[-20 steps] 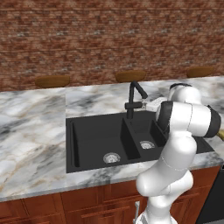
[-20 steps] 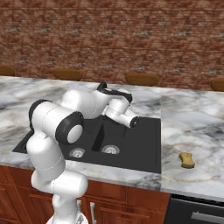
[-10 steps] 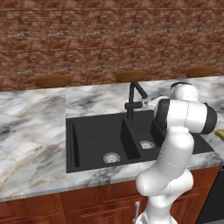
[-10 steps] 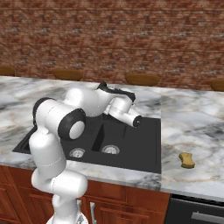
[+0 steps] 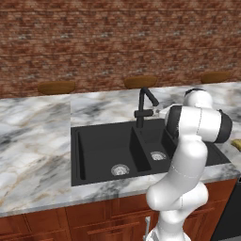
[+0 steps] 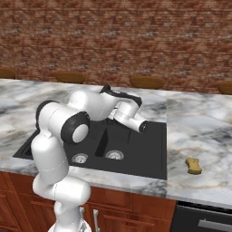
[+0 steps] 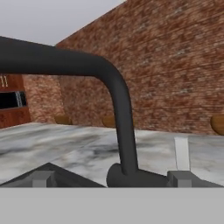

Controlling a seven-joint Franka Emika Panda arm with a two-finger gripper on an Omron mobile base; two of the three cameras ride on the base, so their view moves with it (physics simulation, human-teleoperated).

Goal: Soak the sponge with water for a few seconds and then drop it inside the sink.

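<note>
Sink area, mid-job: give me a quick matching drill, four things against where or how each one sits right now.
Things:
1. sponge
2. faucet
3. sink
4. gripper

States:
A. black, with two basins, each with a silver drain
B. lying on the counter, right of the basins
C. open, fingers short of the faucet
D. dark, standing at the back edge between the basins, no stream running

Pairs: 1-B, 2-D, 3-A, 4-C
</note>
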